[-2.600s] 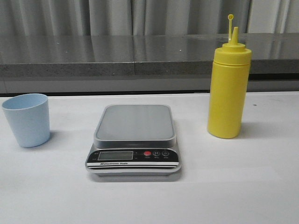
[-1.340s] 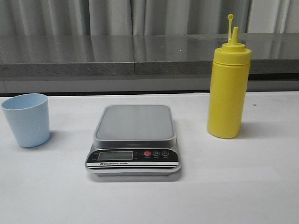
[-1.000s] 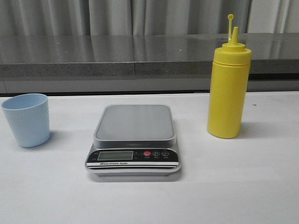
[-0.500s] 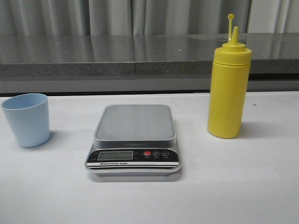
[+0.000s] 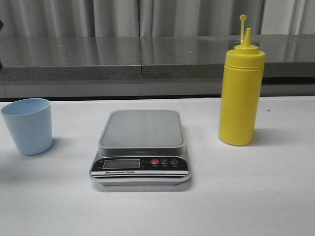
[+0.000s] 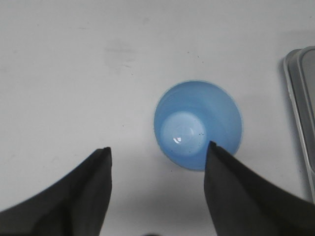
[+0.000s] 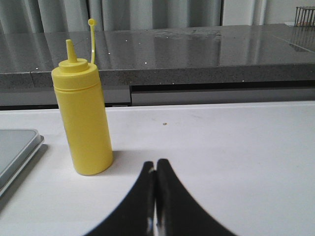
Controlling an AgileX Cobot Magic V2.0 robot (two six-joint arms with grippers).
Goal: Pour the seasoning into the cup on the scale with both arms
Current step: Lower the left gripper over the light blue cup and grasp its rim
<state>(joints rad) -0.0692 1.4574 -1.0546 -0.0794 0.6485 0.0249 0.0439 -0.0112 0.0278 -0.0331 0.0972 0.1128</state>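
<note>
The light blue cup (image 5: 27, 126) stands upright on the white table at the far left, off the scale. The scale (image 5: 141, 147) sits in the middle with its grey platform bare. The yellow seasoning bottle (image 5: 240, 88) stands upright at the right, cap off on its stalk. My left gripper (image 6: 158, 150) is open and empty, slanting down; the cup (image 6: 198, 125) is just ahead of it, by one fingertip. My right gripper (image 7: 156, 164) is shut and empty, low over the table, apart from the bottle (image 7: 82, 118). Only the tips of my left gripper show in the front view.
A grey stone ledge (image 5: 147, 59) runs along the back of the table, with curtains behind. The scale's edge shows in the left wrist view (image 6: 300, 113) and in the right wrist view (image 7: 17, 150).
The cup, scale and bottle have not moved. A faint shadow has come onto the table at the far left, in front of the cup.
</note>
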